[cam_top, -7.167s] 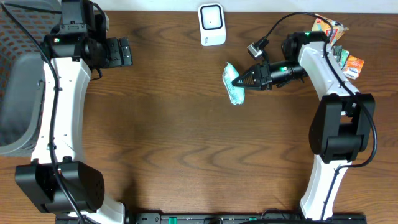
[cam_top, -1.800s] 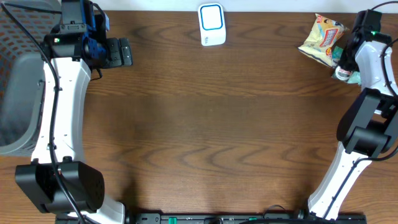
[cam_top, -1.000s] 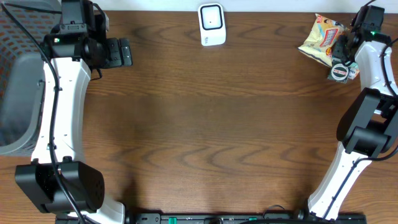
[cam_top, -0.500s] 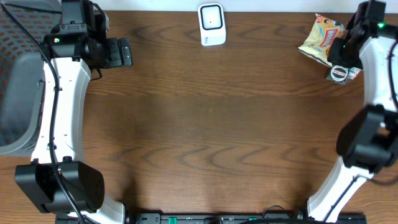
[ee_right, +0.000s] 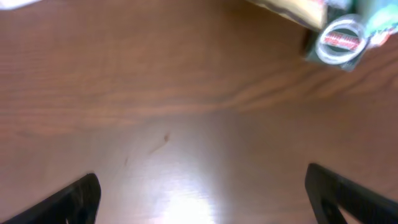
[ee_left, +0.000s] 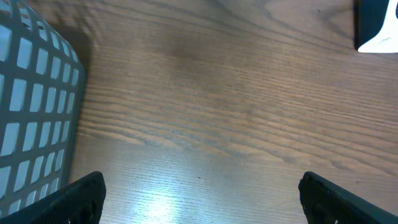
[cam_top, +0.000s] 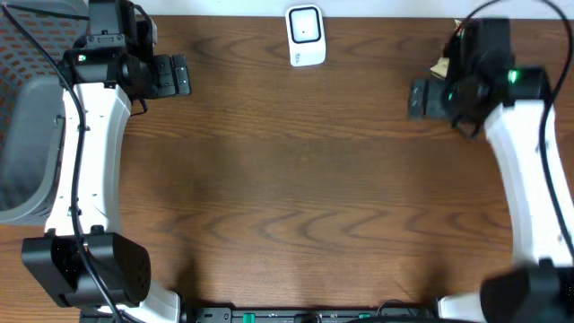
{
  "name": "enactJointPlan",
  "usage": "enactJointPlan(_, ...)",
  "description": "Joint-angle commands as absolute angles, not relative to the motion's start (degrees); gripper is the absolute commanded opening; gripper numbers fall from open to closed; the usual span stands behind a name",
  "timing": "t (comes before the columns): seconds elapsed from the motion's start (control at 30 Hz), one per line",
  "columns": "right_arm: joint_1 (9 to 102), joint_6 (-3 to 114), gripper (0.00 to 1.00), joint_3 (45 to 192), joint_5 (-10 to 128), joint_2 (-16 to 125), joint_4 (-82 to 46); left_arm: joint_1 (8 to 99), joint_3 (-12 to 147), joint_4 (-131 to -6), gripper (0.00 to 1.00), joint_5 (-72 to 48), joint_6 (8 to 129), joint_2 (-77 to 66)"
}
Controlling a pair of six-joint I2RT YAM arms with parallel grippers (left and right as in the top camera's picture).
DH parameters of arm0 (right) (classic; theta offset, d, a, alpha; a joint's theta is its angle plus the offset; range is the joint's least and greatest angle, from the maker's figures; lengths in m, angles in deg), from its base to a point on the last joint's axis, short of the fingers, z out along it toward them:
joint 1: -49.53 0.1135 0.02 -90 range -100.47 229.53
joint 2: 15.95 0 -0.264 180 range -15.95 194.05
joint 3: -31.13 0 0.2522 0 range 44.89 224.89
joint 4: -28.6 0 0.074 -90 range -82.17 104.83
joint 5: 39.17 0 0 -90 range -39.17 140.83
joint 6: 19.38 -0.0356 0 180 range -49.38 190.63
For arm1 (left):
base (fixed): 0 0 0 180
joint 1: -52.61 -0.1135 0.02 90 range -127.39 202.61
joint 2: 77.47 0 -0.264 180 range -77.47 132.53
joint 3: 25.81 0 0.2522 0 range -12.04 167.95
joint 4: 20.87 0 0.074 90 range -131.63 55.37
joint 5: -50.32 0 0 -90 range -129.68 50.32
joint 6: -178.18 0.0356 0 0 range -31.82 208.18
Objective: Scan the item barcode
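Observation:
The white barcode scanner (cam_top: 305, 36) stands at the table's back edge, and its corner (ee_left: 379, 28) shows in the left wrist view. The items lie at the back right: a small square dark pack with a white ring on it, a snack bag (ee_right: 298, 7) and a green pack (ee_right: 380, 18). In the overhead view my right arm hides nearly all of them. My right gripper (cam_top: 414, 99) (ee_right: 202, 180) hovers open over bare wood, left of the pile, holding nothing. My left gripper (cam_top: 184, 76) (ee_left: 200, 186) is open and empty at the back left.
A grey mesh basket (cam_top: 27, 135) (ee_left: 31, 99) stands at the table's left edge, right beside my left gripper. Brown wood tabletop (cam_top: 287, 179) stretches between the two arms.
My right arm has swung left, away from the item pile at the back right corner, and its jaws have opened with nothing in them. The left arm has not moved.

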State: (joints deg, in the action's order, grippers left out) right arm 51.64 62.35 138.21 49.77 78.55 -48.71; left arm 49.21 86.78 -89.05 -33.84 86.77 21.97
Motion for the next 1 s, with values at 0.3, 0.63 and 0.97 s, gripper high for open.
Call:
enactJointPlan(0.3,53.9,60.8,0.99,107.8,51.9,54.9,-38.1,49.3,86.5,-89.2,0.98,-34.0,87.5,21.8)
enactJointPlan(0.63,53.9,60.8,0.99,103.6,51.9,55.0,-38.3,49.3,86.5,-89.2,0.98,-34.0,87.5,21.8)
enactJointPlan(0.97,53.9,60.8,0.99,103.6,51.9,55.0,-38.4,49.3,86.5,-89.2,0.98,-34.0,87.5,21.8)
